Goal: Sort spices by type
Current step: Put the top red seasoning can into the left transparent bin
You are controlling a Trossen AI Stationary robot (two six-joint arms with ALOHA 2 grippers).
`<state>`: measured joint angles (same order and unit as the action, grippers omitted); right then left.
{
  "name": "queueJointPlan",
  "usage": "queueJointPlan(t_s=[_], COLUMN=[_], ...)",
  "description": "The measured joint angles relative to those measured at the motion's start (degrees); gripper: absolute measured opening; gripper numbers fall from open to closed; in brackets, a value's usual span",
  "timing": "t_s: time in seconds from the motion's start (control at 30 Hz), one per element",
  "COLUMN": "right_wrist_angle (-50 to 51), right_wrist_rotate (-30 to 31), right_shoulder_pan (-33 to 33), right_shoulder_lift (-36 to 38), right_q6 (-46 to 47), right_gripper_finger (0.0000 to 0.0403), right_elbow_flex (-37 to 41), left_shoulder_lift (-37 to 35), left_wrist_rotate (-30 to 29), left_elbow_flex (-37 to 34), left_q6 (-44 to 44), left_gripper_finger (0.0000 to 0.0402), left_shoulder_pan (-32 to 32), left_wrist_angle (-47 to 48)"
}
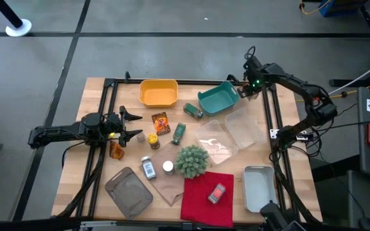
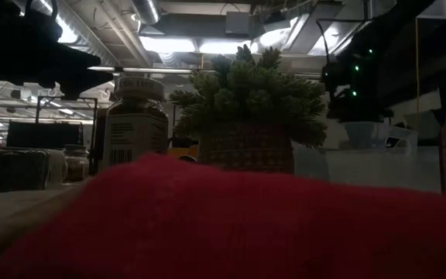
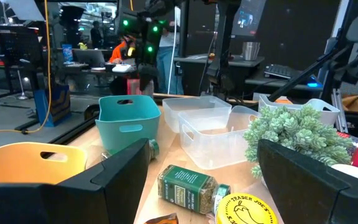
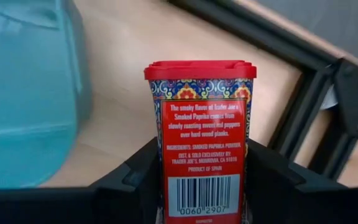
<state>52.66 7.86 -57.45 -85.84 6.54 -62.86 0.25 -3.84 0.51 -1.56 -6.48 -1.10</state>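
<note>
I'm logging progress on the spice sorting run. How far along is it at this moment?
Early. No spice shows inside a bin yet. In hand: the right gripper holds a red paprika tin beside the teal bin. The left gripper hovers open near the yellow jar. Left: the green jars, a foil packet, the clear jar and a tin on the red cloth all lie loose.

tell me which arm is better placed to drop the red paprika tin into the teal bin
Right. Its gripper already holds the paprika tin right beside the teal bin. The left gripper is open and empty, across the table by the yellow jar.
</note>
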Motion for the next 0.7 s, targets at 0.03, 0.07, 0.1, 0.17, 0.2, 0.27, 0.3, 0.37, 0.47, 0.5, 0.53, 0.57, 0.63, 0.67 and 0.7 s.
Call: queueJointPlan(t_s=[0.03, 0.07, 0.1, 0.17, 0.2, 0.27, 0.3, 0.37, 0.47, 0.5, 0.53, 0.57, 0.63, 0.67, 0.7], right_wrist_angle=[1.1, 2.2, 3.2, 6.0, 7.3, 9.1, 10.0, 11.4, 12.0, 12.0, 12.1, 12.4, 13.3, 13.9, 14.8], right_wrist_rotate=[0.0, 0.0, 0.0, 0.0, 0.0, 0.0, -0.3, -2.5, -7.8, -10.0, -12.4, -14.8, -18.9, -20.3, -21.5], right_shoulder_pan=[0.0, 0.0, 0.0, 0.1, 0.1, 0.1, 0.1, 0.1, 0.1, 0.1, 0.1, 0.1, 0.1, 0.1, 0.1], right_shoulder_lift=[0.0, 0.0, 0.0, 0.0, 0.0, 0.0, 0.0, 0.0, 0.0, 0.1, 0.1, 0.1, 0.1, 0.1, 0.1], right_q6=[-0.1, -0.5, -0.8, -0.9, -0.9, -0.9, -0.9, -0.9, -0.9, -0.9, -0.9, -0.9, -0.9, -0.9, -0.8], right_gripper_finger=[0.0177, 0.0179, 0.0181, 0.0182, 0.0182, 0.0178, 0.0177, 0.0177, 0.0180, 0.0180, 0.0180, 0.0180, 0.0179, 0.0179, 0.0179], right_elbow_flex=[-1.4, -2.9, -4.4, -7.5, -9.0, -11.9, -13.1, -15.2, -17.2, -17.4, -17.4, -17.4, -17.4, -17.4, -17.4], left_shoulder_lift=[0.0, 0.0, 0.0, 0.0, 0.0, 0.0, 0.0, 0.1, 0.4, 0.4, 0.4, 0.4, 0.4, 0.4, 0.4], left_wrist_rotate=[0.0, 0.0, 0.0, -0.1, -0.2, -0.5, -0.6, -1.1, -1.5, -1.5, -1.5, -1.5, -1.5, -1.5, -1.5], left_elbow_flex=[0.0, 0.0, 0.0, 0.0, 0.0, 0.0, 0.0, 0.0, 0.0, 0.0, 0.0, 0.0, 0.0, 0.0, 0.0], left_q6=[0.0, 0.0, 0.0, 0.0, 0.0, 0.0, 0.0, 0.0, 0.0, 0.0, 0.0, 0.0, -0.4, -0.7, -1.0], left_gripper_finger=[0.0285, 0.0285, 0.0285, 0.0285, 0.0285, 0.0285, 0.0285, 0.0285, 0.0285, 0.0285, 0.0285, 0.0285, 0.0285, 0.0285, 0.0285], left_shoulder_pan=[0.0, 0.0, 0.0, 0.0, 0.0, 0.0, 0.0, 0.0, 0.0, 0.0, 0.0, 0.0, 0.0, 0.0, 0.0], left_wrist_angle=[0.0, -0.1, -0.2, -1.9, -3.1, -5.4, -6.6, -9.0, -10.6, -10.8, -10.7, -10.6, -10.5, -10.5, -10.5])
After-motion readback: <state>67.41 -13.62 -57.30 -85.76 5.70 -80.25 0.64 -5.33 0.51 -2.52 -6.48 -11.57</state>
